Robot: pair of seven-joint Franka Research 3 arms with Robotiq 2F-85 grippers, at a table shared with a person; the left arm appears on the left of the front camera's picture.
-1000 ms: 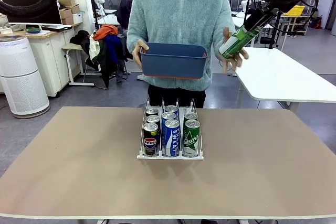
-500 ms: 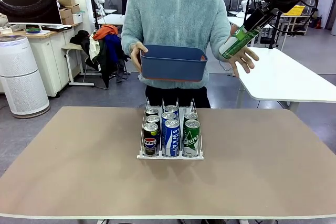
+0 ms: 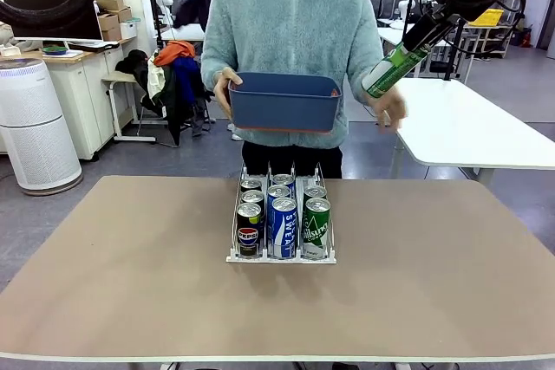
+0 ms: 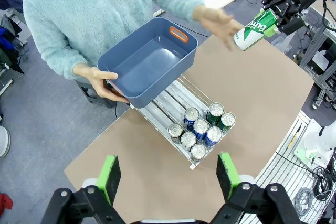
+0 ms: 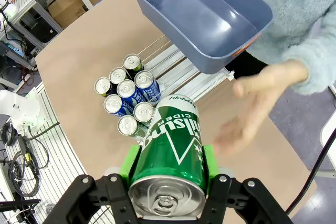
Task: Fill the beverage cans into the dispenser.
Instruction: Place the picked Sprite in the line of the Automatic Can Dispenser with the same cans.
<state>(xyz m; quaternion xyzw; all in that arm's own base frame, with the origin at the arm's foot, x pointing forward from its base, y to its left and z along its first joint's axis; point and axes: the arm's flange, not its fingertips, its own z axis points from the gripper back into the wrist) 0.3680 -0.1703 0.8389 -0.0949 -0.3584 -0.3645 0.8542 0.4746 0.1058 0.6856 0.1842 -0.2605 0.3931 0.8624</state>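
Front view, going left to right: the person stood at the far side of the table (image 3: 130, 283), one hand (image 3: 227, 86) holding up the blue bin (image 3: 286, 101), which looked empty in both wrist views. Below it, mid-table, sat the dispenser (image 3: 282, 257), w/ three lanes already loaded: black Pepsi cans (image 3: 249, 230) in the left lane, blue-and-white Sweat cans (image 3: 284, 227) in the middle, green cans (image 3: 316, 228) on the right. Eight cans counted from the left wrist view; the rear of the lanes was bare rail. To the right and well above the table, the right claw (image 3: 414, 41) was clamped on a green can (image 3: 395, 67), tilted w/ its base down toward the person. The person's other hand (image 3: 388, 108) was just below it, blurred, fingers spread and apart from the can.

Left wrist view: the left claw (image 4: 168, 174) was wide open w/ nothing between its green pads (image 4: 109, 174), high over the table, looking down on the dispenser.

Right wrist view: the green can (image 5: 170, 150) filled the jaws, silver top toward the camera, pads pressed on both sides.

Step in hand, as judged: handover looked done, the robot had the can, and it awaited carrying to the dispenser. Next move probably called for swinging the right arm down and in toward the middle, righting the can, and lining it up w/ a lane, likely the green one on the right, behind the cans already there. Rails are narrow, so alignment would need care, and the bin held above the rack's far end could get in the way.
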